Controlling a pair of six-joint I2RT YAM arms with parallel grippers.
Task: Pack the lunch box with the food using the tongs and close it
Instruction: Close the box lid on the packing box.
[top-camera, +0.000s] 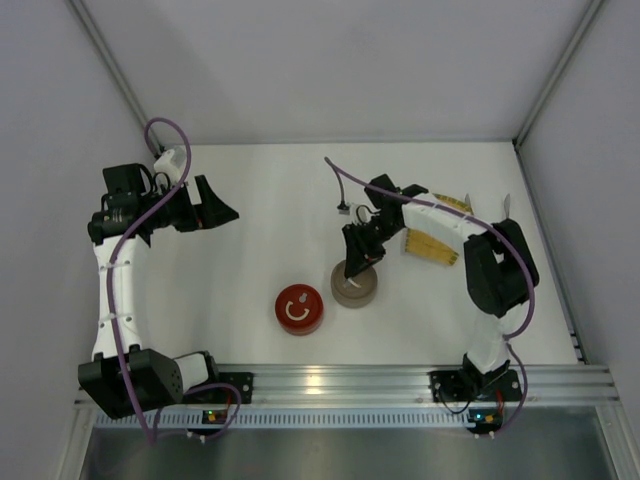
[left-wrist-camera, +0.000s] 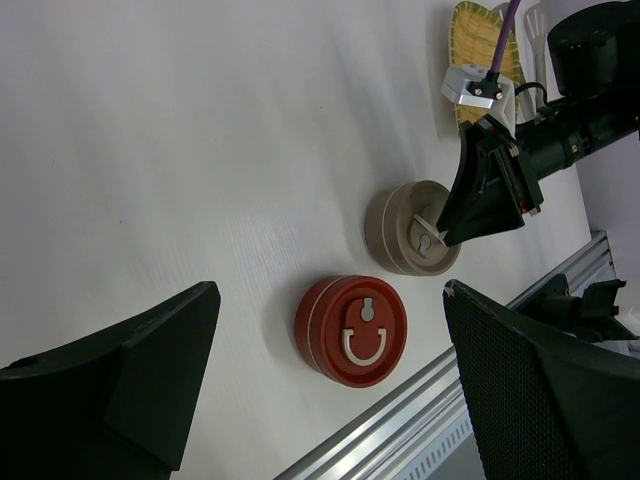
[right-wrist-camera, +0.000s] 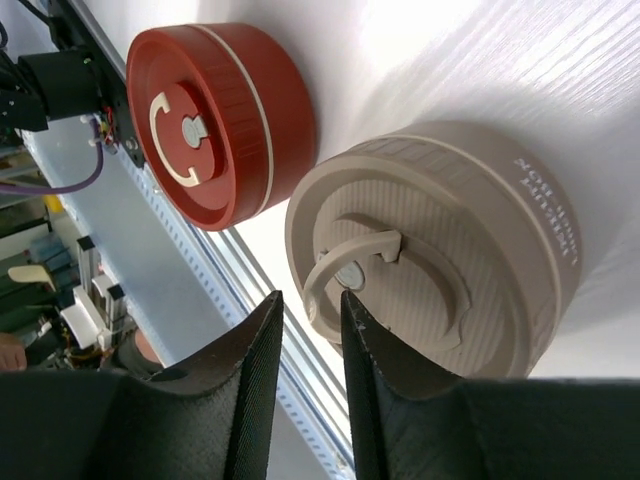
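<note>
A: Two round boxes, both lidded, on the surface (top-camera: 250, 180), mid near edge. The red box (top-camera: 299, 309) is left, the beige box (top-camera: 354, 286) right. They sit just beside each other, not touching.

B: Looks?

A: Red box has a pale band round the wall and a white loop handle (right-wrist-camera: 157, 125) flat on the lid. Beige box has a finely ribbed lid, raised lettering on the wall and a beige loop handle (right-wrist-camera: 335, 252) on top.

B: State of the right gripper (right-wrist-camera: 308, 305)?

A: Tips down at the beige lid, jaws a narrow slit apart. The beige loop handle sits just off the tips, in line with the slit. No clamp visible, nothing held.

B: And the left gripper (top-camera: 222, 207)?

A: Over the left side of the surface, well apart from both boxes. Jaws spread wide, empty.

B: Food, tongs?

A: Yellow mat (top-camera: 432, 243) lies toward the right edge, partly under the right arm. Whatever is on it is too small to tell.
</note>
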